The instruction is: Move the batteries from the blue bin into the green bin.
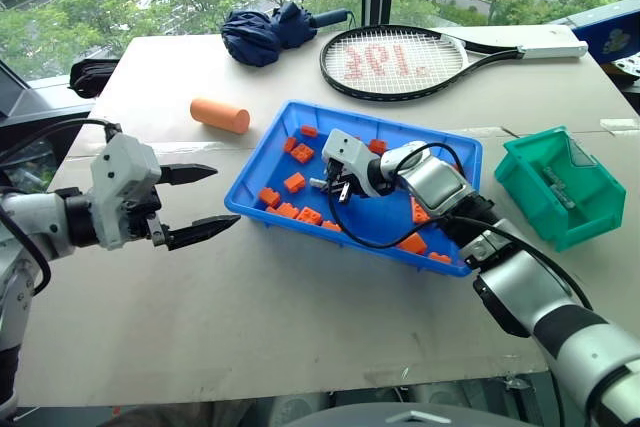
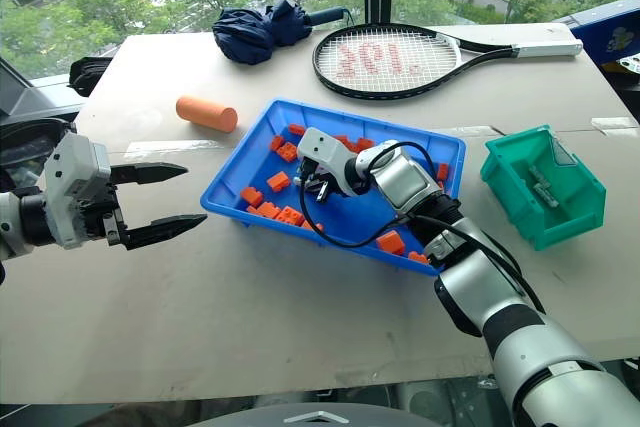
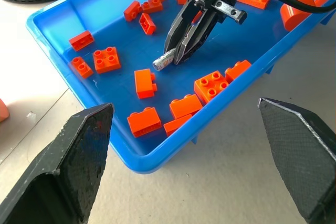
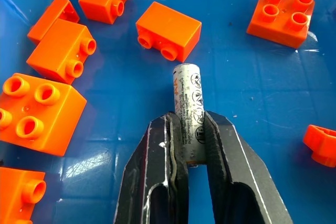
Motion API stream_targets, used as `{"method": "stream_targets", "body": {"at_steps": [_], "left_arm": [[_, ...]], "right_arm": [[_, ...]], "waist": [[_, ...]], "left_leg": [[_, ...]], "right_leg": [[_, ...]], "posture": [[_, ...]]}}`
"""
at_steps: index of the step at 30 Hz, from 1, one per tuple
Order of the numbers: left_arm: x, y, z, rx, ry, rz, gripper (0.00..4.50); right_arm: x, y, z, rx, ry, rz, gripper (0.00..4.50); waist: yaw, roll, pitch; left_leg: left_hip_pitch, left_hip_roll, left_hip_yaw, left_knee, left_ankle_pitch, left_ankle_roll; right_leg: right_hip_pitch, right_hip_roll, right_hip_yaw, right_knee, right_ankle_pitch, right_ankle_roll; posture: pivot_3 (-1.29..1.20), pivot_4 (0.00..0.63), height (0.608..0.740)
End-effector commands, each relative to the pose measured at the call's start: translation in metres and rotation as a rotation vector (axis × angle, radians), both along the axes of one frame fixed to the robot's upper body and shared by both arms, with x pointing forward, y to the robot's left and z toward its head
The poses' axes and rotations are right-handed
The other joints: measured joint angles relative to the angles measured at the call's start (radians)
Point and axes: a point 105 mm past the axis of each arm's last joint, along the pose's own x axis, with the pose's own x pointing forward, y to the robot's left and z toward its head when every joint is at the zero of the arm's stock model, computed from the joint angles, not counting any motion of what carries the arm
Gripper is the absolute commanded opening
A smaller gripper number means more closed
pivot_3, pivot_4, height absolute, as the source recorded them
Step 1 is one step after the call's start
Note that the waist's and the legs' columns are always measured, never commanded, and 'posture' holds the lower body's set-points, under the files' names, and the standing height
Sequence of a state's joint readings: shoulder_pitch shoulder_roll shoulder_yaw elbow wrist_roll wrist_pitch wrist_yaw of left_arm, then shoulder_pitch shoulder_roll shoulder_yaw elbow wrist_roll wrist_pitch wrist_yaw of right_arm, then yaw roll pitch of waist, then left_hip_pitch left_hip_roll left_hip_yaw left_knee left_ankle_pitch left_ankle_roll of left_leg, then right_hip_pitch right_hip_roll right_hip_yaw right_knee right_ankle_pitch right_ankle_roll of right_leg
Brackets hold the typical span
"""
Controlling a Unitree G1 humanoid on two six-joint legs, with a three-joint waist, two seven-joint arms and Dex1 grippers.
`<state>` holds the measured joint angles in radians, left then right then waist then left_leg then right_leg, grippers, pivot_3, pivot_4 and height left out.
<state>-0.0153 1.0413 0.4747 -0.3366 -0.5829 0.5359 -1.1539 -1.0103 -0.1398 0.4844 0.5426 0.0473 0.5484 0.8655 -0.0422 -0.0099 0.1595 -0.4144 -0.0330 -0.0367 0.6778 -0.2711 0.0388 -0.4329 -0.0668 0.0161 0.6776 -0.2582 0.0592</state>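
Blue bin (image 1: 262, 169) sits at desk (image 1: 300, 327) centre. Right gripper (image 4: 188, 145) reaches into it, jaws clenched on one battery (image 4: 187, 106), which pokes out beyond the fingertips (image 3: 176, 56), low over the bin floor. One battery counted in the blue bin.

Orange toy bricks (image 3: 145, 83) scattered around the gripper in the blue bin: about fifteen, exact count uncertain because the arm hides part of the floor.

Green bin (image 2: 520, 212) stands at 3 o'clock from the blue bin, apart from it. Two grey cylinders lie inside it, apparently batteries.

Left gripper (image 1: 205, 204) hovers at 9 o'clock from the blue bin, over bare desk, jaws released and wide, nothing between them.

Other items, one each: orange foam cylinder (image 1: 219, 115) at 10 o'clock from the blue bin; tennis racket (image 1: 400, 59) at 12 o'clock; folded dark-blue umbrella (image 1: 268, 31) at 11 o'clock.
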Motion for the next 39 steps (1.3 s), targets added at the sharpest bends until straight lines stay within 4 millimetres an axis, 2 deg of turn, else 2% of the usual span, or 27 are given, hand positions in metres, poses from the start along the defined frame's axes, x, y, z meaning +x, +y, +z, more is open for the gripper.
{"method": "stream_targets", "body": {"at_steps": [1, 4, 6, 11, 14, 17, 18, 21, 26, 29, 31, 32, 33, 36, 38, 39], "left_arm": [[-0.001, -0.010, 0.017, -0.011, -0.069, -0.046, 4.50], [0.002, -0.030, 0.021, -0.075, -0.080, -0.118, 4.50], [0.005, -0.047, 0.023, -0.138, -0.088, -0.177, 4.50], [0.021, -0.100, 0.030, -0.271, -0.113, -0.336, 4.50], [0.031, -0.128, 0.036, -0.317, -0.138, -0.414, 4.50], [0.041, -0.154, 0.043, -0.352, -0.153, -0.482, 4.50], [0.042, -0.165, 0.047, -0.374, -0.153, -0.517, 4.50], [0.046, -0.187, 0.050, -0.409, -0.151, -0.566, 4.50], [0.041, -0.205, 0.050, -0.426, -0.139, -0.633, 4.50], [0.041, -0.206, 0.051, -0.421, -0.146, -0.648, 4.50], [0.040, -0.205, 0.052, -0.419, -0.147, -0.651, 4.50], [0.040, -0.205, 0.052, -0.419, -0.147, -0.652, 4.50], [0.040, -0.204, 0.052, -0.417, -0.144, -0.652, 4.50], [0.042, -0.199, 0.048, -0.398, -0.134, -0.633, 4.50], [0.047, -0.190, 0.041, -0.348, -0.130, -0.585, 4.50], [0.049, -0.183, 0.037, -0.322, -0.128, -0.557, 4.50]], "right_arm": [[-0.001, -0.006, 0.041, 0.092, -0.078, 0.005, 0.05], [-0.010, -0.026, 0.070, 0.168, -0.101, -0.027, 0.05], [-0.017, -0.043, 0.082, 0.205, -0.110, -0.050, 0.05], [-0.025, -0.106, 0.103, 0.258, -0.193, -0.228, 0.05], [-0.029, -0.157, 0.111, 0.249, -0.212, -0.417, 0.05], [-0.038, -0.209, 0.110, 0.182, -0.239, -0.591, 0.05], [-0.044, -0.235, 0.106, 0.143, -0.240, -0.674, 0.05], [-0.057, -0.283, 0.096, 0.081, -0.234, -0.832, 0.05], [-0.065, -0.322, 0.082, 0.006, -0.239, -0.951, 0.05], [-0.065, -0.335, 0.081, 0.000, -0.249, -0.997, 0.05], [-0.067, -0.337, 0.082, 0.015, -0.241, -0.992, 1.03], [-0.067, -0.336, 0.082, 0.025, -0.237, -0.990, 1.28], [-0.067, -0.337, 0.083, 0.027, -0.234, -0.990, 1.73], [-0.067, -0.344, 0.087, -0.002, -0.281, -1.018, 3.36], [-0.068, -0.339, 0.091, 0.015, -0.299, -0.984, 4.21], [-0.069, -0.334, 0.093, 0.044, -0.301, -0.955, 4.21]], "waist": [[0.002, 0.000, 0.000], [0.007, 0.000, 0.000], [0.011, 0.000, 0.000], [0.030, -0.001, -0.001], [0.033, -0.001, -0.001], [0.037, -0.001, -0.001], [0.035, -0.001, -0.001], [0.037, -0.001, -0.001], [0.020, -0.001, -0.001], [0.020, 0.000, -0.001], [0.026, 0.000, -0.001], [0.029, 0.000, -0.001], [0.030, 0.000, -0.001], [0.034, 0.000, -0.001], [0.035, 0.000, -0.001], [0.034, 0.000, -0.001]], "left_leg": [[0.000, 0.000, 0.000, 0.000, 0.000, 0.000], [-0.001, -0.001, -0.001, 0.000, 0.000, 0.000], [-0.001, -0.002, -0.002, 0.000, 0.000, 0.000], [-0.001, -0.003, -0.002, 0.001, 0.000, 0.000], [-0.001, -0.003, -0.001, 0.002, 0.000, 0.000], [-0.001, -0.003, -0.001, 0.003, 0.000, 0.001], [-0.002, -0.003, 0.000, 0.004, 0.000, 0.001], [-0.002, -0.003, 0.001, 0.004, -0.001, 0.002], [0.001, -0.001, 0.006, 0.005, -0.001, 0.003], [0.001, 0.001, 0.006, 0.005, -0.001, 0.003], [0.001, 0.001, 0.006, 0.006, -0.001, 0.003], [0.001, 0.001, 0.006, 0.006, -0.001, 0.003], [0.001, 0.001, 0.006, 0.006, -0.001, 0.003], [0.000, 0.000, 0.006, 0.007, -0.001, 0.003], [0.000, 0.000, 0.005, 0.007, -0.001, 0.003], [0.000, 0.000, 0.005, 0.007, -0.001, 0.003]], "right_leg": [[0.000, 0.000, 0.000, 0.000, 0.000, 0.000], [0.000, -0.002, -0.001, 0.000, 0.000, 0.000], [0.000, -0.003, -0.001, 0.000, 0.000, 0.000], [0.001, -0.003, -0.001, 0.000, 0.000, 0.000], [0.001, -0.003, -0.001, 0.001, 0.000, 0.000], [0.002, -0.002, -0.001, 0.001, 0.000, 0.000], [0.002, -0.001, -0.001, 0.001, 0.000, 0.000], [0.002, 0.000, -0.001, 0.001, 0.000, 0.001], [0.002, 0.002, 0.004, 0.002, 0.001, 0.001], [0.002, 0.005, 0.004, 0.003, 0.001, 0.001], [0.002, 0.005, 0.004, 0.003, 0.001, 0.001], [0.002, 0.006, 0.003, 0.003, 0.001, 0.001], [0.002, 0.006, 0.003, 0.002, 0.001, 0.001], [0.002, 0.005, 0.004, 0.002, 0.001, 0.002], [0.003, 0.005, 0.004, 0.002, 0.001, 0.002], [0.003, 0.005, 0.004, 0.002, 0.001, 0.002]], "posture": [[0.00, 0.150, 0.740], [0.00, 0.150, 0.740], [0.00, 0.150, 0.740], [0.00, 0.150, 0.740], [0.00, 0.150, 0.740], [0.00, 0.150, 0.740], [0.00, 0.150, 0.740], [0.00, 0.150, 0.740], [0.00, 0.150, 0.740], [0.00, 0.150, 0.740], [0.00, 0.150, 0.740], [0.00, 0.150, 0.740], [0.00, 0.150, 0.740], [0.00, 0.150, 0.740], [0.00, 0.150, 0.740], [0.00, 0.150, 0.740]]}}
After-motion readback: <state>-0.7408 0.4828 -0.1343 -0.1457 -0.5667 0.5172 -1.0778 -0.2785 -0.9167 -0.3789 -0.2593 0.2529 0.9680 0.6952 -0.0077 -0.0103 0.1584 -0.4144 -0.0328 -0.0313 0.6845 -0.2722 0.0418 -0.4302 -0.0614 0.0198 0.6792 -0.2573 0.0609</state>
